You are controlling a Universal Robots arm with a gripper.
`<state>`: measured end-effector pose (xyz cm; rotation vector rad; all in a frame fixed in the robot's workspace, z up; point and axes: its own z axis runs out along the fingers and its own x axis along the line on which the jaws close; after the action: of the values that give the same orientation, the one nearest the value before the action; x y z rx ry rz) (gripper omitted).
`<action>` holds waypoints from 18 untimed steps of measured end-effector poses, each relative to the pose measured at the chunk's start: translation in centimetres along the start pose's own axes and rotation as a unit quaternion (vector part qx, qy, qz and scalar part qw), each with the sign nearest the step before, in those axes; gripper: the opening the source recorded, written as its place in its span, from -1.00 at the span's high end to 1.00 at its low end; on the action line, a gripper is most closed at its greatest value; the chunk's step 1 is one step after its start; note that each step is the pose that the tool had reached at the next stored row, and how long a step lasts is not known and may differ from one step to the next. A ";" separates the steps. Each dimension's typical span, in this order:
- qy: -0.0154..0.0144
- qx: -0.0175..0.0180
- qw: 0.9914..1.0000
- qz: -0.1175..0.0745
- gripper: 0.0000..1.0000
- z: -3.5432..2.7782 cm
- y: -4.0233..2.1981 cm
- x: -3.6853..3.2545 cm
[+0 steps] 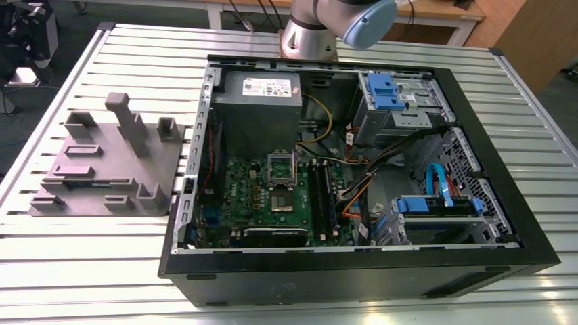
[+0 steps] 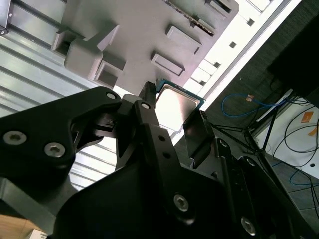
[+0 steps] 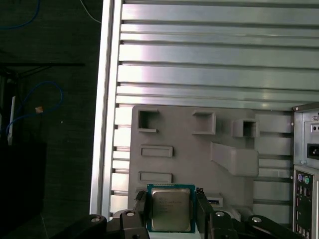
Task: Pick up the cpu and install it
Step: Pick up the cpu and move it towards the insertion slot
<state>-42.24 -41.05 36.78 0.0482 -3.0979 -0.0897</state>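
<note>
In both wrist views the cpu (image 3: 171,209) (image 2: 175,103), a small square chip with a silver top and a thin green rim, sits between my black fingers (image 3: 141,205). My gripper (image 3: 171,215) (image 2: 172,113) is shut on its two side edges and holds it in the air above the left side of the grey plastic fixture (image 3: 189,154) (image 2: 134,35). In the exterior view the fixture (image 1: 108,169) lies on the slatted table to the left of the open computer case (image 1: 361,271). The metal-framed socket (image 1: 283,196) sits on the green motherboard inside the case.
My arm's base (image 1: 312,30) stands behind the case. The case holds a power supply (image 1: 262,95), blue drive brackets (image 1: 384,91) and loose cables (image 1: 361,176). The table edge (image 3: 105,99) drops to a dark floor with cables. Upright blocks (image 1: 126,122) rise from the fixture.
</note>
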 end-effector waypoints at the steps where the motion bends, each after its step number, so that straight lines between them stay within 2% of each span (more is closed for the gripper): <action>1: 0.000 0.000 1.000 0.000 0.05 0.00 0.00 -0.02; 18: 0.000 0.000 1.000 0.000 0.05 -0.01 -0.01 -0.37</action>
<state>-41.87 -41.05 36.77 0.0482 -3.0980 -0.0898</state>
